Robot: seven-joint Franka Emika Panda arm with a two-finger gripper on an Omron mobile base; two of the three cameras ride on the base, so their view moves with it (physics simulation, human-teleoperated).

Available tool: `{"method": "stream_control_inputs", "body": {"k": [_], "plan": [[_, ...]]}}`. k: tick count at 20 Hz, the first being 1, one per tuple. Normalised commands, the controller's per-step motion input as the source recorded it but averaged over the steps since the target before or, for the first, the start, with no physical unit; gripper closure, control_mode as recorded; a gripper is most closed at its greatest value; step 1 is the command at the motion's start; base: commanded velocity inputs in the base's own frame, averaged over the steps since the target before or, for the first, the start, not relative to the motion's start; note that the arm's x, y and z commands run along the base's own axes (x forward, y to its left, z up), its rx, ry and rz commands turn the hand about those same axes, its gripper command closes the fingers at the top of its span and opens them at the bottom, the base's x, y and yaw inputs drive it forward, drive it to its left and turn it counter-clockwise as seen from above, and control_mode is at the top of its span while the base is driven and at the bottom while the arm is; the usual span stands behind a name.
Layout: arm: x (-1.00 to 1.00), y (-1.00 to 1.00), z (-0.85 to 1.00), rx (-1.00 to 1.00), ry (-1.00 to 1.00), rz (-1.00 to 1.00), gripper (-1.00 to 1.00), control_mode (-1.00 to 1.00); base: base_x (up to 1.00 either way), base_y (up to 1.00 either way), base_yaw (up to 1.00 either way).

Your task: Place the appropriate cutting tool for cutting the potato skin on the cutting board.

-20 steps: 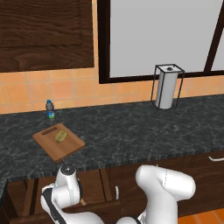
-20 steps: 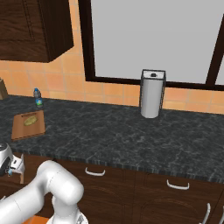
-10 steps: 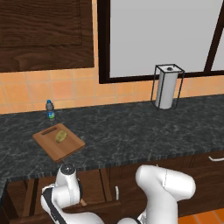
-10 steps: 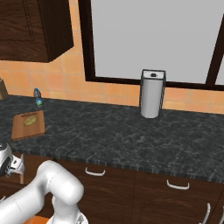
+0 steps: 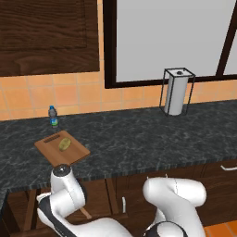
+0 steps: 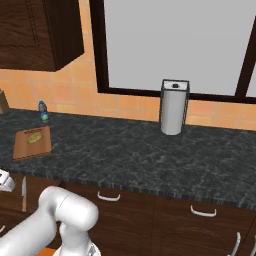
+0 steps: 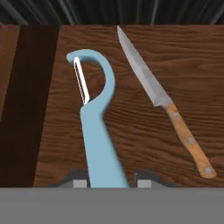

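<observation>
Arm shift seen since earlier frames. Peeler (image 7: 98, 127) handle lies between pincer (image 7: 108, 183) tips; grip cannot be told. Board (image 5: 62, 149), at the left on tabletop (image 5: 139, 139), carries potato (image 5: 65, 144) alone; lift and placing remain.

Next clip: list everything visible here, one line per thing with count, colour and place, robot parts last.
peeler: 1, light blue with a pale blade, on the wooden drawer floor, handle between the fingertips
knife: 1, silver blade, brown handle, lying beside the peeler
cutting board: 1, reddish-brown, on the counter
potato: 1, yellowish-tan, on the board
bottle: 1, blue cap, green label, behind the board
paper towel holder: 1, white roll in a dark frame, below the window
counter: 1, dark speckled
pincer: 1, dark tips astride the peeler handle
</observation>
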Motion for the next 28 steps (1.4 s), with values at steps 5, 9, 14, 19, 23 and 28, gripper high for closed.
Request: {"method": "stream_control_inputs", "body": {"k": [5, 9, 14, 19, 23, 28], "plan": [[-0.52, -0.08, 1.0, 0.0, -0.07, 0.0, 1.0, -1.0, 0.0, 0.0, 0.0], [-0.44, -0.19, 1.0, 0.0, -0.08, 0.0, 1.0, -1.0, 0.0, 0.0, 0.0], [-0.4, -0.14, 0.9, 0.0, -0.11, 0.0, 1.0, -1.0, 0.0, 0.0, 0.0], [-0.16, -0.28, 0.47, 0.06, -0.33, 0.0, 1.0, -1.0, 0.0, 0.0, 0.0], [0.38, -0.75, 0.42, 0.13, -0.25, 0.0, 1.0, -1.0, 0.0, 0.0, 0.0], [0.93, -0.85, 0.21, 0.2, -0.05, -0.03, 1.0, -1.0, 0.0, 0.0, 0.0]]}}
